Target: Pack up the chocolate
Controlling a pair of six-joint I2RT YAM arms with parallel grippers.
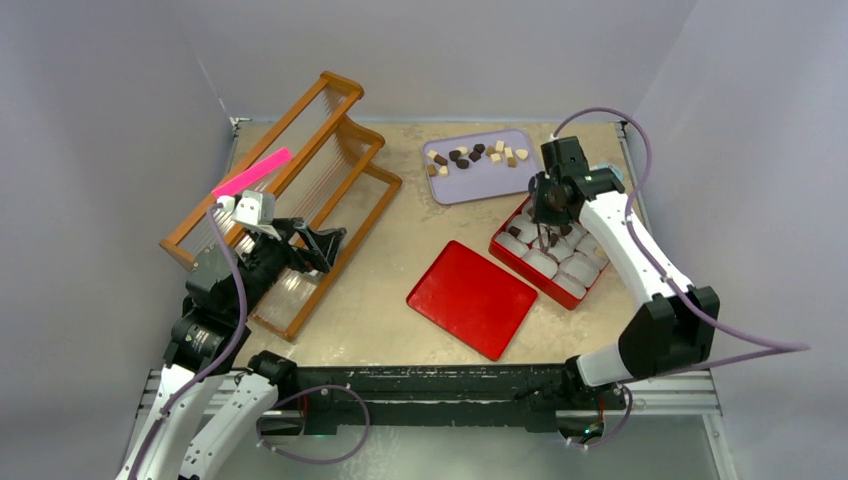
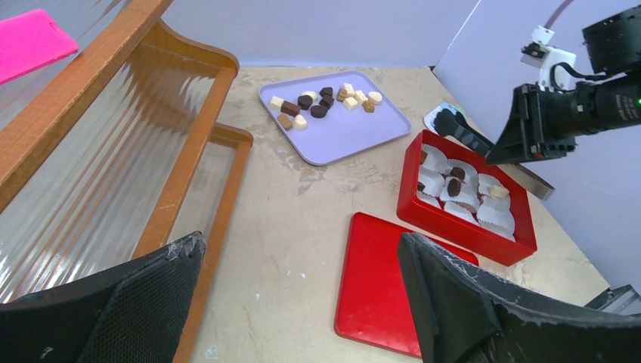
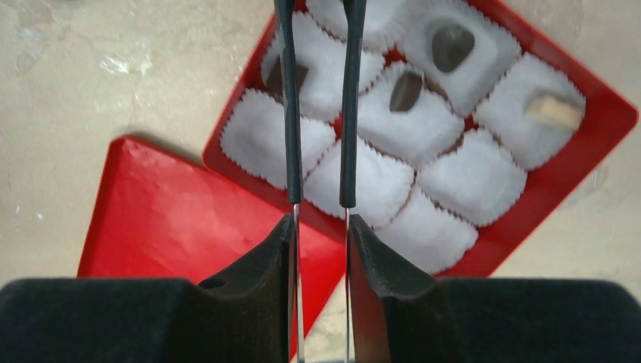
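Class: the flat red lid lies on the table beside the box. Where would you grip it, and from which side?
Probably the red lid by its rim, at the corner farthest from the box, coming from above: it lies flat and thin, so only the edge offers purchase.

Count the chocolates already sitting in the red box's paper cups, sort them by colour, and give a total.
Brown chocolates: 4
Cream chocolates: 1
Total: 5 visible in the red box. The tweezers in the right hand partly cover one brown piece.
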